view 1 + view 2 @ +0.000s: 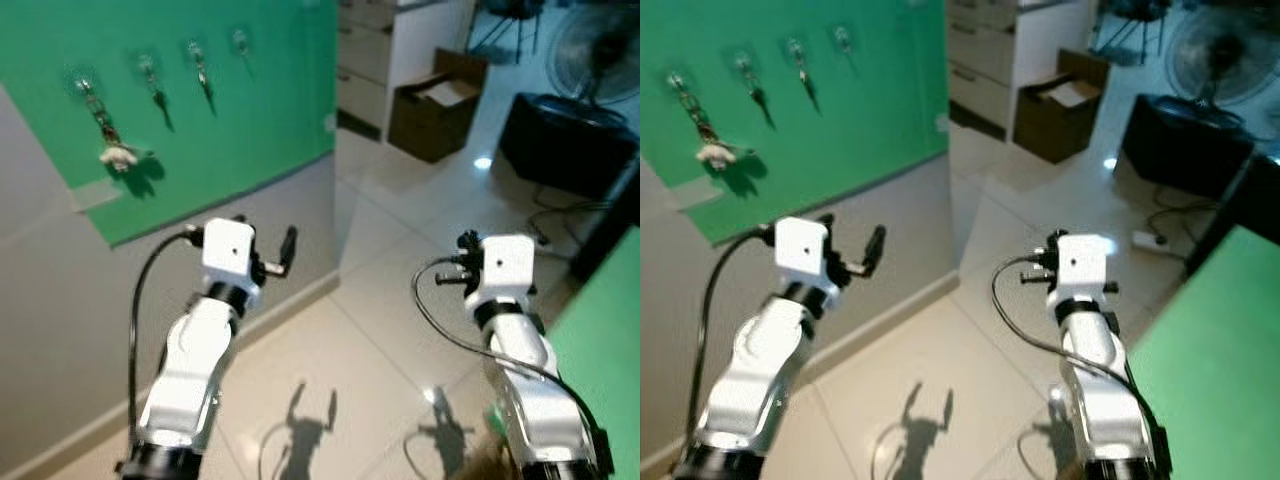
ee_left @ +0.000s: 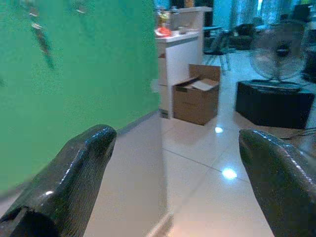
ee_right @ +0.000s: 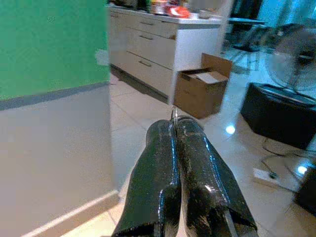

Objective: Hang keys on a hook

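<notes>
A green wall panel (image 1: 230,130) carries a row of several small hooks. On the leftmost hook (image 1: 82,83) hangs a key bunch (image 1: 112,140) on a chain with a white charm. The other hooks (image 1: 196,52) throw dark shadows on the panel. My left gripper (image 1: 266,243) is raised before the grey wall below the panel, well short of the hooks, and is open with nothing between its fingers (image 2: 74,177). My right gripper (image 3: 175,129) is held out over the tiled floor, its fingers pressed shut. A thin silver sliver shows at their tips, too small to identify.
A white cabinet with drawers (image 1: 375,60) stands past the wall's corner, with an open cardboard box (image 1: 435,105) beside it. Farther right are a black box (image 1: 570,140), a standing fan (image 1: 600,50) and a power strip with cable (image 1: 1150,238). A green surface (image 1: 600,370) lies at the near right.
</notes>
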Motion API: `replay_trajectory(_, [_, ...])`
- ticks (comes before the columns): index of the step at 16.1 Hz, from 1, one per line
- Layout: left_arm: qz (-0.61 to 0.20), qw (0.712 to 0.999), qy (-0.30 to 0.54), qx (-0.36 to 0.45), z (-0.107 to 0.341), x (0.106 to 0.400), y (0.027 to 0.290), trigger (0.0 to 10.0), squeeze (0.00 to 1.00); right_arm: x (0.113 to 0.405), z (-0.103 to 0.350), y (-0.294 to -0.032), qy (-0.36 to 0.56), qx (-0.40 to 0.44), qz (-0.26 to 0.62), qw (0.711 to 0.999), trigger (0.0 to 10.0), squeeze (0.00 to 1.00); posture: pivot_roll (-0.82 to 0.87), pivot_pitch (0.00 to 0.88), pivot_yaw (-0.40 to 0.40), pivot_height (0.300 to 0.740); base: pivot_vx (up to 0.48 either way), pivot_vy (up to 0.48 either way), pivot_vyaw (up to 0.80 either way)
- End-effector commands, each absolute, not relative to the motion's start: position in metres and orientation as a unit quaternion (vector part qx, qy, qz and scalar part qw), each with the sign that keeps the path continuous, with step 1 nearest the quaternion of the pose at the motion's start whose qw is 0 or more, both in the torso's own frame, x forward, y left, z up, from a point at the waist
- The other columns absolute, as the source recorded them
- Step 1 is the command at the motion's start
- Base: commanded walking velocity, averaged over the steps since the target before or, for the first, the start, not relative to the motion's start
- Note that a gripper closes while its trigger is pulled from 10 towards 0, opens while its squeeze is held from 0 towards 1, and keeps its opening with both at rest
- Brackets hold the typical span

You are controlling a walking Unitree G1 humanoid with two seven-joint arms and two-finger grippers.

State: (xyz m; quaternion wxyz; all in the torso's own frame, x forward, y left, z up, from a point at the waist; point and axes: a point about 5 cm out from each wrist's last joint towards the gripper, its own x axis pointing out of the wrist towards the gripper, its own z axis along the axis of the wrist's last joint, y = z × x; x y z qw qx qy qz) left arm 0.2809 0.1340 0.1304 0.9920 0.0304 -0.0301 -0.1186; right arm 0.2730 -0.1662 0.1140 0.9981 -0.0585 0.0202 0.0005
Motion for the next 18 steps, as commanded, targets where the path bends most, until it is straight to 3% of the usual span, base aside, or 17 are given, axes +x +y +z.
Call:
replay_trajectory(1, [-0.098, 0.994, -0.028, 0.038, 0.130, 0.283, 0.146, 10.0, 0.00, 0.277, 0.118, -0.154, 0.013, -0.057, 0.024, 0.998, 10.0, 0.00, -0.13, 0.000, 0.032, 0.740, 0.416, 0.000, 0.54])
replay_trajectory(11, [-0.095, 0.994, -0.032, 0.042, 0.131, 0.289, 0.143, 10.0, 0.00, 0.287, 0.120, -0.149, 0.004, -0.066, 0.044, 0.997, 10.0, 0.00, -0.10, 0.000, 0.025, 0.740, 0.415, 0.000, 0.80])
replay_trajectory(18, [-0.096, 0.993, -0.028, 0.068, 0.130, 0.290, 0.149, 10.0, 0.00, 0.287, 0.117, -0.148, 0.000, -0.049, 0.039, 0.998, 10.0, 0.00, -0.10, 0.000, 0.052, 0.740, 0.100, 0.000, 0.00])
